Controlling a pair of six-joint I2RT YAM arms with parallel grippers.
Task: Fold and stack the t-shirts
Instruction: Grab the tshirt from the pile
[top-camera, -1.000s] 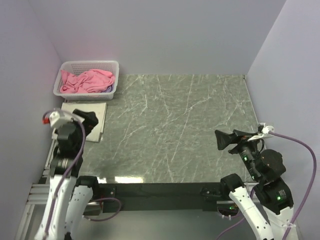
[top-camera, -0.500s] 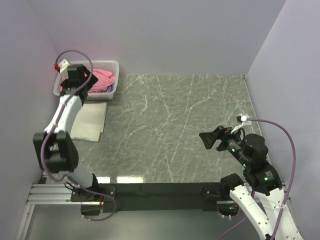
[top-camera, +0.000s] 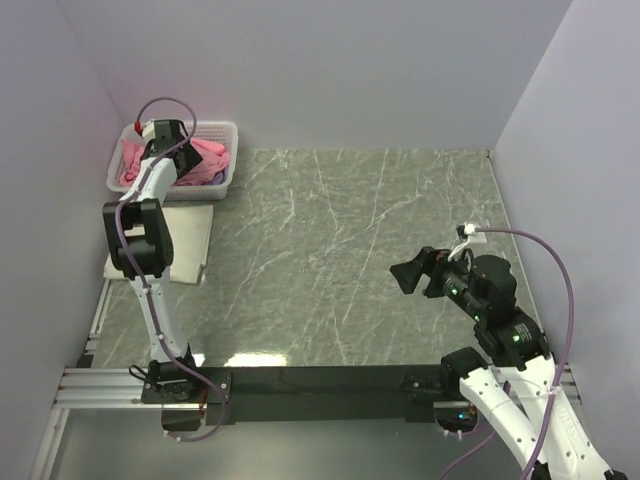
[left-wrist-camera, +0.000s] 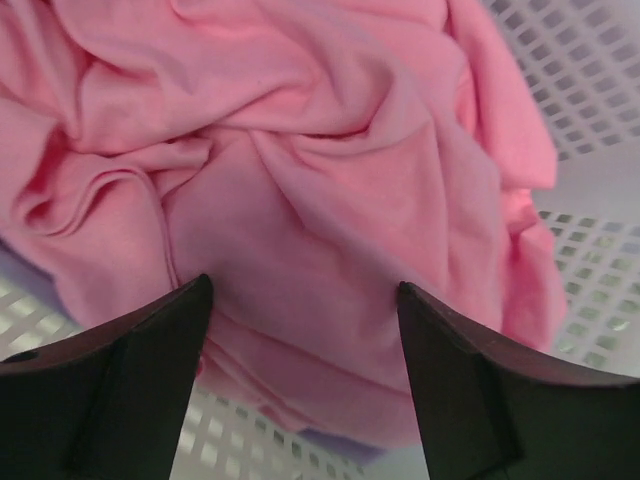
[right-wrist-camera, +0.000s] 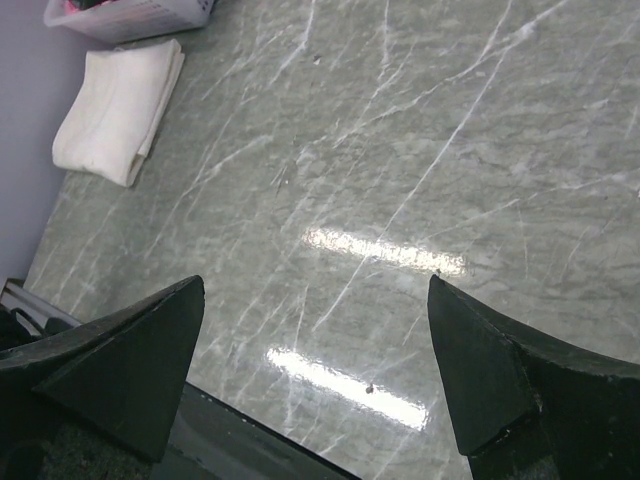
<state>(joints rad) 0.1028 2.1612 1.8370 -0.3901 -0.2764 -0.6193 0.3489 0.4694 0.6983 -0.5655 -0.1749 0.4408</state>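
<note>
A crumpled pink t-shirt fills the white basket at the back left. My left gripper reaches down into it. In the left wrist view the left gripper is open, its two fingertips apart over the pink t-shirt. A sliver of lavender t-shirt peeks out beneath the pink one. A folded cream t-shirt lies in front of the basket. My right gripper hovers open over bare table, nothing between its fingers.
The basket's lattice wall stands close on the right of the left gripper. The grey marble table stretches to the right wall. The right wrist view has the folded cream t-shirt and a basket corner at far left.
My left arm swung from beside the cream t-shirt up and into the basket, and its jaws narrowed a little over the pink cloth. The right gripper drifted left over the table.
</note>
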